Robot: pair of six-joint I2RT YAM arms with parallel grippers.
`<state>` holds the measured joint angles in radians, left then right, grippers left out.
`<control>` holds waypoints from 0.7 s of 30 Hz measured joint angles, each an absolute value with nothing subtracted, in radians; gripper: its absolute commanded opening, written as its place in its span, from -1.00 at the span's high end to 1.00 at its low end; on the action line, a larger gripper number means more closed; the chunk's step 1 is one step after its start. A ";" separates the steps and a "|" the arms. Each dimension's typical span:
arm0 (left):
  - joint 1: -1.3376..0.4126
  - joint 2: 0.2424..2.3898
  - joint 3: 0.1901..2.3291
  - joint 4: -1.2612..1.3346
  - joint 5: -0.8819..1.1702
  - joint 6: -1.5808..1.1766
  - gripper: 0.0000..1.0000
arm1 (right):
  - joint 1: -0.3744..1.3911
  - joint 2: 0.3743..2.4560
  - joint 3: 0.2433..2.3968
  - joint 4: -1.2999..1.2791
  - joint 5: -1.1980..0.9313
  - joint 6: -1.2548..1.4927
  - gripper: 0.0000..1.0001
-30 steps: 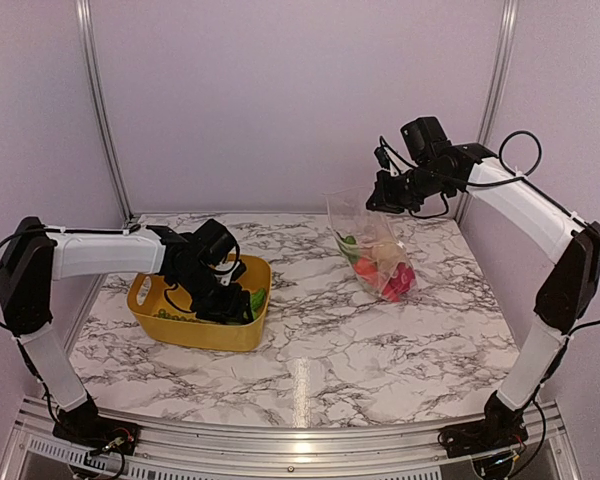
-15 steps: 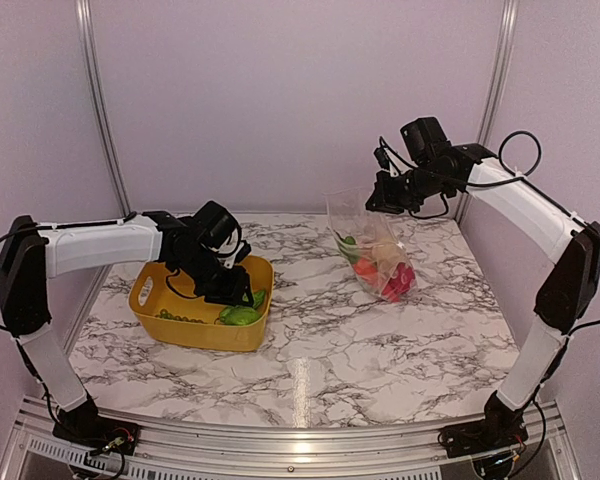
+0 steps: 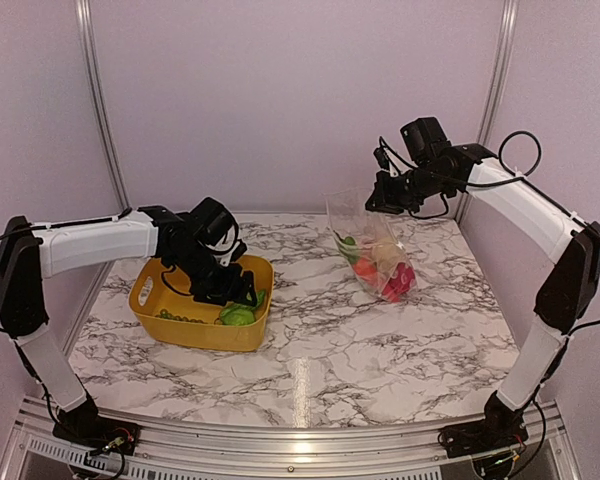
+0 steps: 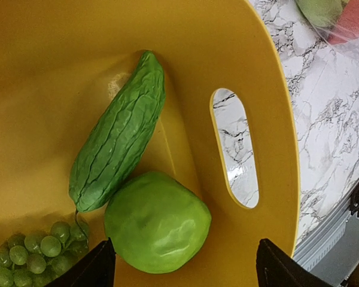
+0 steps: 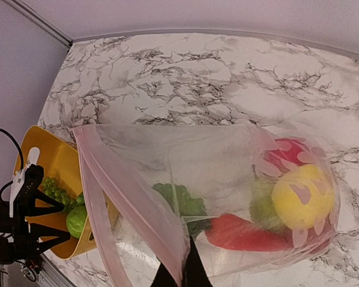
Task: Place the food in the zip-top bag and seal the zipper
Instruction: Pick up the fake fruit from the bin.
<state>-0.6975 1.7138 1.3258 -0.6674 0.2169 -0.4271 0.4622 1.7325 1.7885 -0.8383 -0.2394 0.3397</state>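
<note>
The yellow basket stands on the marble table, and I describe every place from it. The left gripper hangs directly above the inside of the basket, at its end toward the right arm. Its jaws stand wide apart and hold nothing. In the left wrist view the two fingertips of this gripper show at the bottom edge, one on each side of a green round fruit. This fruit lies on the basket floor, touching a green ridged gourd. A bunch of green grapes lies just beside both of them, in the corner.

The zip-top bag is well apart from the basket, on the right arm's side and nearer the back wall. Its bottom rests on the table, and the right gripper holds its top edge up, with the jaws closed on the plastic. The zipper runs as a pinkish band along the open mouth of the bag. Inside the bag there are a yellow lemon, a red round piece, an orange-red carrot and a green leafy piece.
</note>
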 measured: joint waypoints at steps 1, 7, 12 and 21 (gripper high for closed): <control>-0.698 1.715 1.323 -0.668 0.217 -0.428 -0.68 | 0.462 1.732 1.788 -0.838 -0.241 0.340 1.00; -0.698 1.735 1.282 -0.666 0.220 -0.442 -0.66 | 0.463 1.728 1.773 -0.834 -0.246 0.340 1.00; -0.699 1.765 1.254 -0.656 0.229 -0.446 -0.65 | 0.467 1.720 1.753 -0.821 -0.247 0.340 1.00; -0.698 1.806 1.248 -0.602 0.273 -0.451 -0.33 | 0.472 1.705 1.734 -0.808 -0.247 0.346 1.00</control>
<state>-0.6983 1.8057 1.2480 -0.6022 0.2729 -0.4515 0.4725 1.7050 1.7340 -0.8078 -0.2466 0.3462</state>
